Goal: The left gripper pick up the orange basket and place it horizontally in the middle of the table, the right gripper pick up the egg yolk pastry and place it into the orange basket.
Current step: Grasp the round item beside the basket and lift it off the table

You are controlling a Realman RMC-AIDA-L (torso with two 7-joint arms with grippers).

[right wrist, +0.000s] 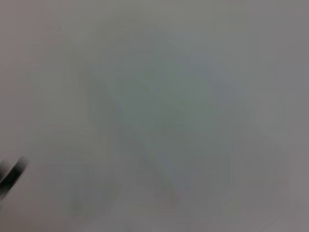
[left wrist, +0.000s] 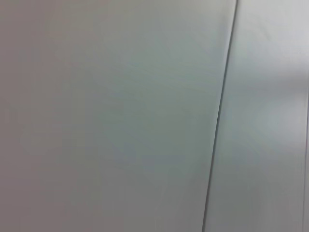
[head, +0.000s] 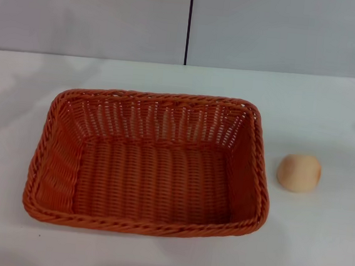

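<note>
the orange basket (head: pixel 149 162) sits flat on the table (head: pixel 317 247), long side across, roughly central and slightly left. the egg yolk pastry (head: pixel 299 172) rests on the table near the basket's right rim, apart from it. neither gripper is in view; both are open.

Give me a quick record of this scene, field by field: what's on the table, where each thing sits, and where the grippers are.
table: white top
basket: orange, woven, upright near the middle of the table, long side across the head view
basket contents: nothing inside
pastry: round, pale with an orange blush, on the table to the robot's right of the basket, apart from it
left gripper: not in view
right gripper: not in view
task state: basket lies horizontal near the middle; pastry not yet in it
</note>
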